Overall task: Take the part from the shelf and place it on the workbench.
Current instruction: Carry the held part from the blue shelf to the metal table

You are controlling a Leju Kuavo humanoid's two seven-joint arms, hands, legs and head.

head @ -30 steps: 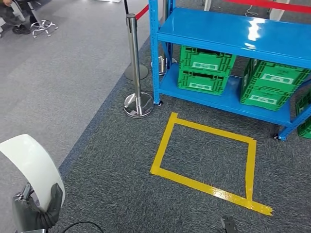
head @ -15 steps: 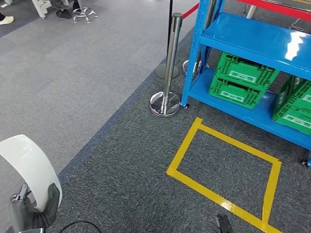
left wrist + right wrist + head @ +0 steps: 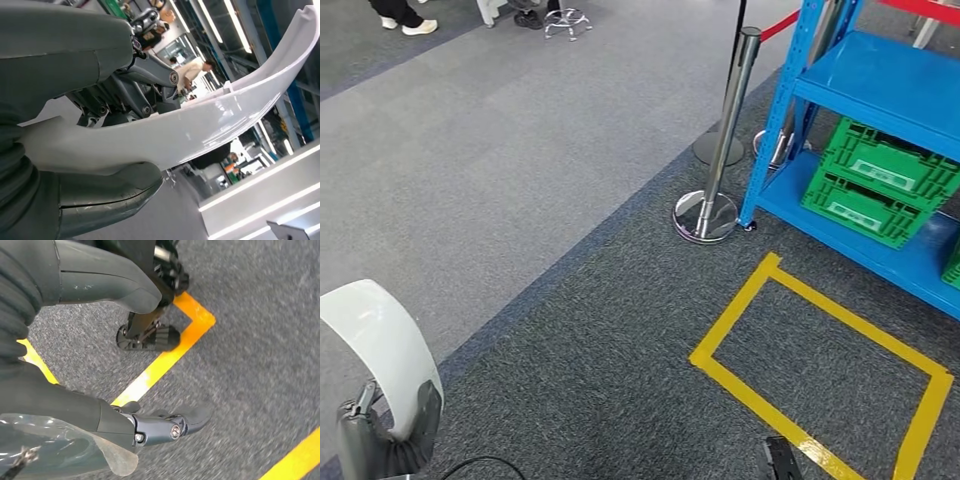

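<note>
White glossy plastic, curved like a fender strip: that's the part [image 3: 384, 340], sitting low at the robot's left side, well away from the shelf [image 3: 878, 85]. The left hand [image 3: 384, 440] has it clamped, thick grey thumb under the smooth band and dark fingers [image 3: 124, 95] over the top (the part [image 3: 211, 125] arcs off past the fingertips). The right hand [image 3: 151, 365] hangs over the carpet with nothing in it, thumb and fingers spread apart. Floor is nubby dark grey carpet with a yellow tape rectangle [image 3: 826, 390] stuck on it. Blue steel shelf carries green slatted crates [image 3: 878, 180], and a shiny chrome stanchion [image 3: 716, 150] with a red rope stands just beside its corner post.
</note>
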